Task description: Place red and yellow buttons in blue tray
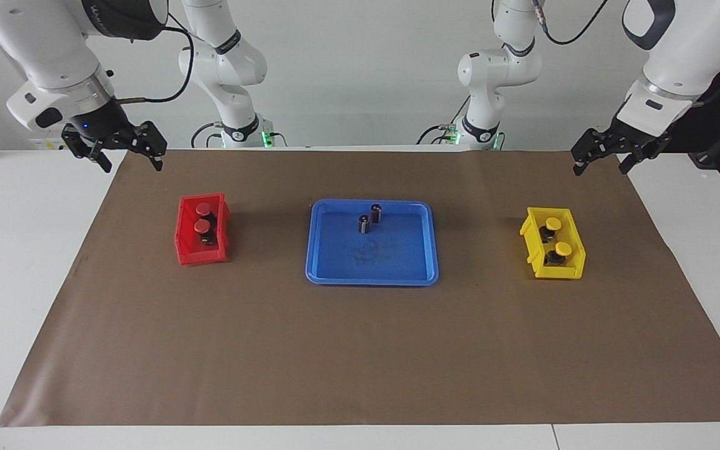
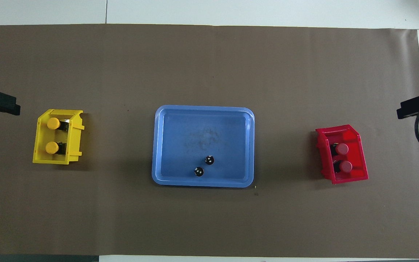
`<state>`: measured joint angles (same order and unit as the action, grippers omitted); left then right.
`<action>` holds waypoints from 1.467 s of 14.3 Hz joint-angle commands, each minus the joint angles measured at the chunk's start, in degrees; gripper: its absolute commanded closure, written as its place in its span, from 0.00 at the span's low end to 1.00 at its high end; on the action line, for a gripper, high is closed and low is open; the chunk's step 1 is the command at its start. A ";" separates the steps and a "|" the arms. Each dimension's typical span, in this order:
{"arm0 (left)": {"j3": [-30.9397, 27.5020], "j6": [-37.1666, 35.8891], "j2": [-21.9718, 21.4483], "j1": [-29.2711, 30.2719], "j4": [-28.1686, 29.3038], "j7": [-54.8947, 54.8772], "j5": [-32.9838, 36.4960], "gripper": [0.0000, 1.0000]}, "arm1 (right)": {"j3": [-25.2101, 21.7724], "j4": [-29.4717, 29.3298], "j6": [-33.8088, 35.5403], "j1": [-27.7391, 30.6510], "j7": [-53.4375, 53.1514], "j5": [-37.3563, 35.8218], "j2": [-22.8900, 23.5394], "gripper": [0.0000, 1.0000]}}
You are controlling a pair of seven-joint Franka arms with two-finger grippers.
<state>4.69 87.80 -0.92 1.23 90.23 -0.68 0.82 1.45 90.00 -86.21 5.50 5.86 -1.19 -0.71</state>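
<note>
Glossy plastic blue tray [image 1: 419, 250] on matt brown paper sheet [image 1: 360, 350].

Robot lab: two arms [image 1: 235, 69], papered table [image 1: 360, 362]

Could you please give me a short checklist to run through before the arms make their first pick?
1. Left gripper open, raised near the yellow bin: ok.
2. Right gripper open, raised near the red bin: ok.
3. Two yellow buttons in the yellow bin, caps exposed: ok.
4. Two red buttons in the red bin, caps exposed: ok.
5. Blue tray has bare floor beside the two dark cylinders: ok.
</note>
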 commanded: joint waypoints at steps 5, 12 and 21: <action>-0.03 -0.53 -0.75 0.52 0.73 -0.63 -0.55 0.00 | 0.04 1.14 0.69 0.04 -1.02 -0.74 -1.05 0.00; -0.03 -0.62 -0.75 0.52 0.73 -0.63 -0.55 0.00 | 0.04 1.05 2.19 -0.05 -0.41 -0.74 -1.40 0.00; -0.12 0.34 -1.10 0.52 1.86 -0.46 -0.55 0.00 | 0.13 15.35 -15.45 -2.14 -1.98 -0.04 -2.81 0.00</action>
<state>4.68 87.80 -0.93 1.25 90.29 -0.68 0.82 1.63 98.96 -96.23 5.06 5.83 -1.21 -1.61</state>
